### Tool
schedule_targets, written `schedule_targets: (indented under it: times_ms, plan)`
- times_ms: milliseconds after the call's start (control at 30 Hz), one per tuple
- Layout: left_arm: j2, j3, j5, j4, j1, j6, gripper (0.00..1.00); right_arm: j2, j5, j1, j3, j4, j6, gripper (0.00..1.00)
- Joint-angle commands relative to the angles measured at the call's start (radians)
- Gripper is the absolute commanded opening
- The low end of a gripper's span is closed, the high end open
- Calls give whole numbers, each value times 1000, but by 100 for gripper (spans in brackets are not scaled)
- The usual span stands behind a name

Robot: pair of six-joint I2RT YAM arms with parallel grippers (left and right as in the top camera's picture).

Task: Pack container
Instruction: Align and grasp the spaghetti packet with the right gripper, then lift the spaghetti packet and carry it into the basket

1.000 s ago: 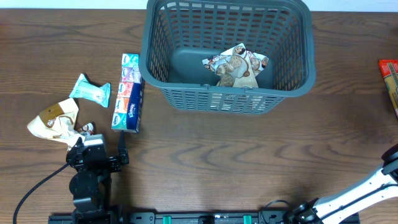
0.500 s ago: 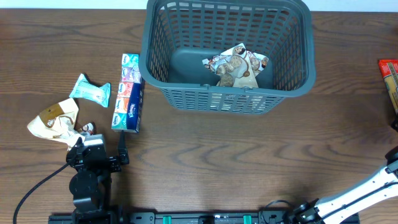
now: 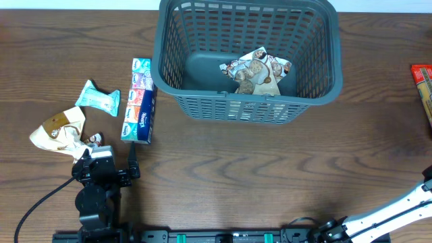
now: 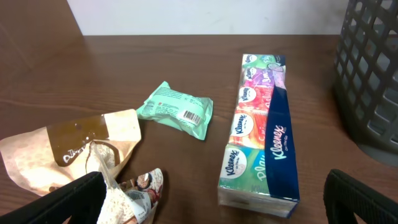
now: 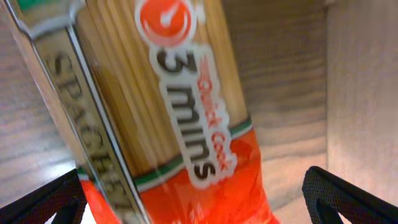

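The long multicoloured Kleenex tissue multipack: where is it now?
In the overhead view the Kleenex multipack lies just left of the dark grey-blue slotted plastic basket, with the mint-green packet on its other side.

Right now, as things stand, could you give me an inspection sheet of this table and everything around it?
Surface: wooden table, brown with visible grain.
Job's things: grey-blue basket at the far middle, with one printed snack packet inside.
Clutter: Kleenex multipack, teal packet and cream-brown bag on the left; spaghetti packet at the right edge.
Grippers: left gripper open near the bag, holding nothing; right gripper open, fingers wide apart over the spaghetti.
Cables: black cable curves out from the left arm.
Surroundings: white wall beyond the table; nothing else seen.
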Motion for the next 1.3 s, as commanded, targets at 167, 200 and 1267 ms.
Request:
schedule_targets:
  times_ms: [167, 200, 1267]
  plan:
    - [-6, -16, 6, -21, 5, 2, 99, 10, -36, 124, 11, 71, 23, 99]
    - [-6, -16, 6, -21, 5, 2, 99, 10, -36, 137, 11, 84, 29, 99]
    - [-6, -16, 6, -21, 5, 2, 99, 112, -110, 64, 11, 62, 82, 99]
